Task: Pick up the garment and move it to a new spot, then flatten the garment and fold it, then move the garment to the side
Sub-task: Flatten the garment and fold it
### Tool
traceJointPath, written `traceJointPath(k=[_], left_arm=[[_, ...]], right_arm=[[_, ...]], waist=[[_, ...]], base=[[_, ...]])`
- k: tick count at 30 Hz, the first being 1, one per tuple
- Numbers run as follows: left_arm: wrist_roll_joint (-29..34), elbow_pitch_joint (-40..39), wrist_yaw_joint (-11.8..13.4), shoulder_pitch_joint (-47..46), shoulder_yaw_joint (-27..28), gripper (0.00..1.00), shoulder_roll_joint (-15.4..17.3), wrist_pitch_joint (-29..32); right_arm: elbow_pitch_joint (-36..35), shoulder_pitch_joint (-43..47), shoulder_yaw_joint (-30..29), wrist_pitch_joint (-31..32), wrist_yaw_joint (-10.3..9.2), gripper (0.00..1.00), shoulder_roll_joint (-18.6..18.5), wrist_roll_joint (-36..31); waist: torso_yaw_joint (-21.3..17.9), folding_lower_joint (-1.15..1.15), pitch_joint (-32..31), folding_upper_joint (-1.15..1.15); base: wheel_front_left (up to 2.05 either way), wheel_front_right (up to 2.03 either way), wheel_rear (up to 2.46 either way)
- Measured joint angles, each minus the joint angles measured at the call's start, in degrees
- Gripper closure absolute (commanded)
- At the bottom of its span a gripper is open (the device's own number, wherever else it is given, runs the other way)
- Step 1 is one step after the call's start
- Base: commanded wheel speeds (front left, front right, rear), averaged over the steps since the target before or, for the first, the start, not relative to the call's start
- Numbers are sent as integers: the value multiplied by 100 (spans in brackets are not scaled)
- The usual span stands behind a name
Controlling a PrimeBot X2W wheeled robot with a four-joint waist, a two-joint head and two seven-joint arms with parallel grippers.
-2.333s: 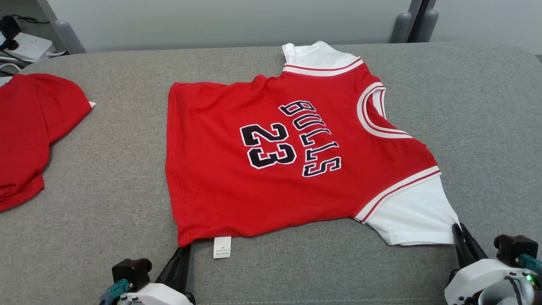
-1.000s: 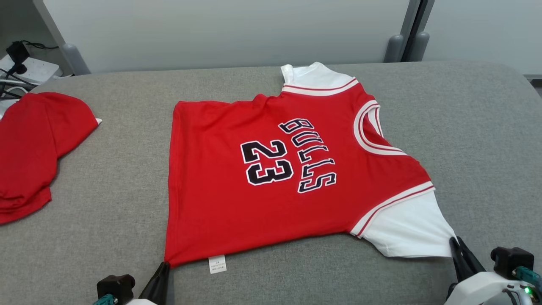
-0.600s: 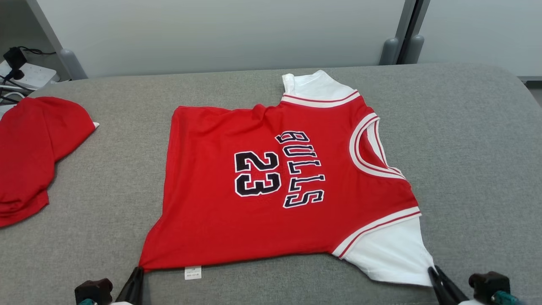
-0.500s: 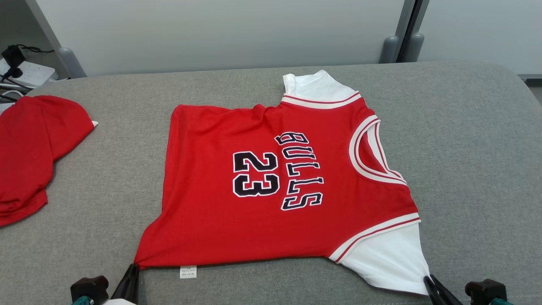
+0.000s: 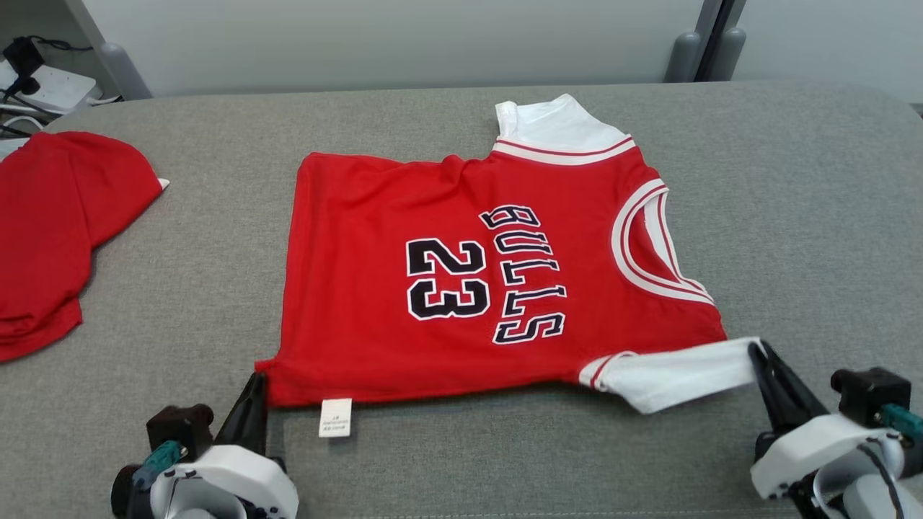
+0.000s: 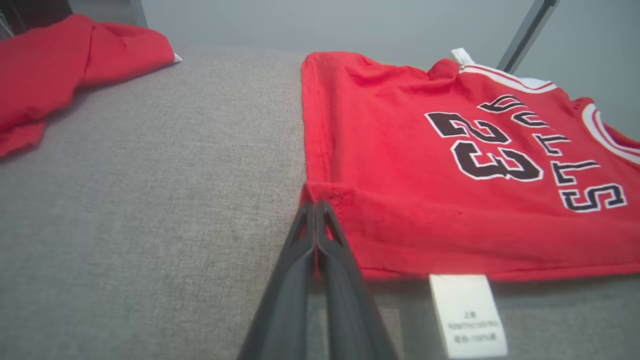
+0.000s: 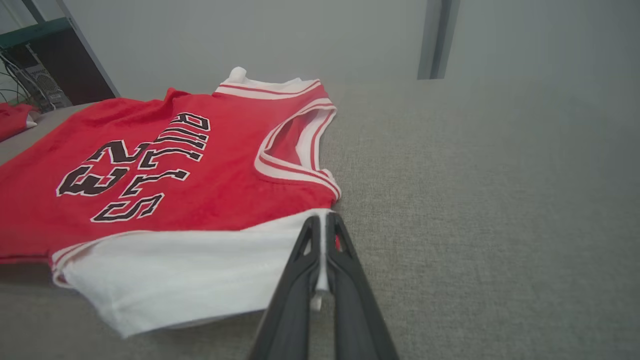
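Garment (image 5: 469,288) lies spread on the grey cushion (image 5: 793,180) ahead of both grippers. Its near edge, dragged flat toward the robot a moment ago, has now lifted and begun turning back over the red body, so the fold looks started. The white sleeve (image 5: 678,375) doubles over beside the right gripper (image 5: 757,353), which is clamped on its tip. The left gripper (image 5: 254,386) is pinched on the hem corner (image 5: 268,371), with the care label (image 5: 335,417) just beside it.

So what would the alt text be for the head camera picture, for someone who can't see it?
A red Bulls 23 jersey lies spread on a grey padded surface, its near edge pinched by two dark grippers: the left gripper on the hem corner, the right gripper on the white sleeve. Another red garment lies at far left.
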Motion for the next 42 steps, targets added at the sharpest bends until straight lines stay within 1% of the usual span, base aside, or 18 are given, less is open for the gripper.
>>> traceJointPath(k=[3, 10, 17, 22, 29, 30, 31, 32, 33, 36, 39, 42], left_arm=[[-11, -12, -3, -175, -242, 100, -12, 1], [-38, 97, -3, -692, -603, 100, 25, 1], [-24, 269, -3, -1326, -769, 100, 33, 0], [-12, 433, -3, -1659, -781, 100, 55, 0], [200, 598, -3, -2120, -806, 100, 86, 0], [201, 676, -3, -2163, -816, 92, 83, 0], [202, 712, -4, -2193, -808, 56, 86, 0], [220, 708, -3, -2213, -771, 21, 86, 0], [230, 695, 2, -2236, -715, 0, 81, 0], [286, 517, 134, -2269, -530, 0, 73, -1], [332, 392, 146, -2225, -427, 0, 26, -1], [338, 260, 174, -1993, -397, 0, -67, -26]], right_arm=[[86, -364, -154, 0, 0, 100, -5, -129], [688, -1189, -350, 0, 0, 100, 26, -345], [1212, -1878, -335, 0, 0, 100, 49, -466], [1521, -2301, -276, 0, 0, 100, 79, -500], [1807, -2760, -176, 0, 0, 100, 131, -560], [1906, -2816, -174, 0, 0, 61, 166, -559], [1948, -2855, -165, 0, 0, 0, 191, -560], [1940, -2883, -179, 0, 0, 0, 209, -560], [1929, -2924, -212, 0, 0, 0, 218, -564], [1726, -2955, -509, 0, 0, 0, 203, -679], [1478, -2889, -860, 0, 0, 0, 190, -820], [1178, -2556, -1079, -1, 0, 0, 218, -860]], waist=[[72, 0, 94, 0], [208, 0, 375, 0], [324, 0, 718, 0], [363, 0, 950, 0], [402, 0, 1200, 0], [403, 0, 1223, 0], [403, 0, 1244, 0], [401, 0, 1264, 0], [399, 0, 1280, 0], [396, 0, 1262, 0], [394, 0, 1188, 0], [396, 0, 1067, 0]], base=[[0, 0, 0], [0, 0, 0], [0, 0, 0], [0, 0, 0], [0, 0, 0], [0, 0, 0], [0, 0, 0], [0, 0, 0], [0, 0, 0], [0, 0, 0], [0, 0, 0], [0, 0, 0]])
